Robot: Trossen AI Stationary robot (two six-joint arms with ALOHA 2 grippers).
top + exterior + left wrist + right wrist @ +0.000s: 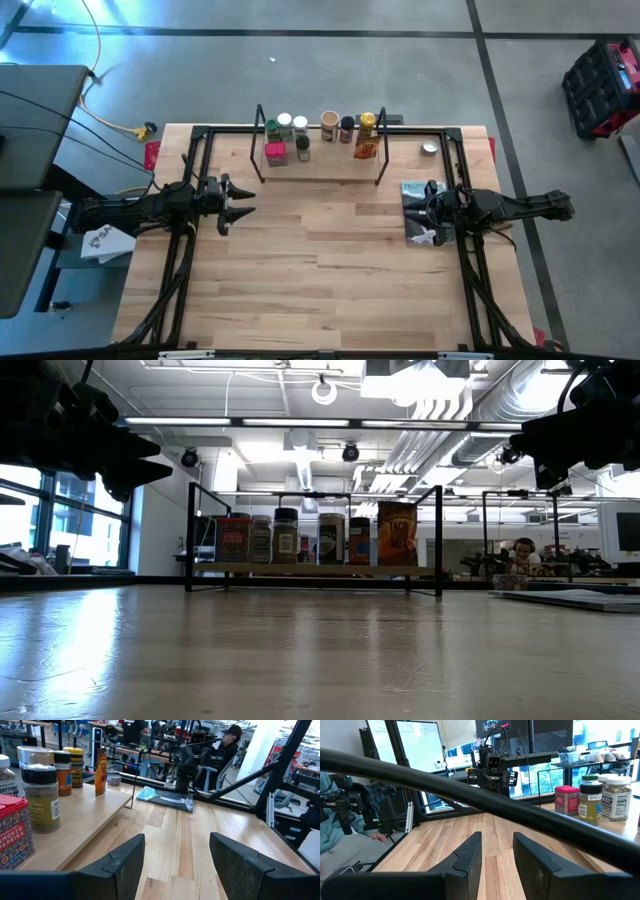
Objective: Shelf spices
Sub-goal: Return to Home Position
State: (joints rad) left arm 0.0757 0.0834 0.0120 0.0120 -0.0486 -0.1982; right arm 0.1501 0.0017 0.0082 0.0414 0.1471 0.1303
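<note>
High view puts every spice in sight on the shelf; the spices [329, 125], small jars plus an orange-red packet [365, 150], stand clustered on the shelf [330, 167], which lies beyond and between the two pairs of fingers; none sits between either pair, and none shows on the desk [320, 270] off the plank; the left arm's fingers [243, 197] are spread wide and empty, near the shelf's end; the right arm's fingers [430, 205] are parted too, gripping nothing, above a grey-blue booklet [412, 190]; shelving looks finished, by my judgement; only parking both arms seems left.
</note>
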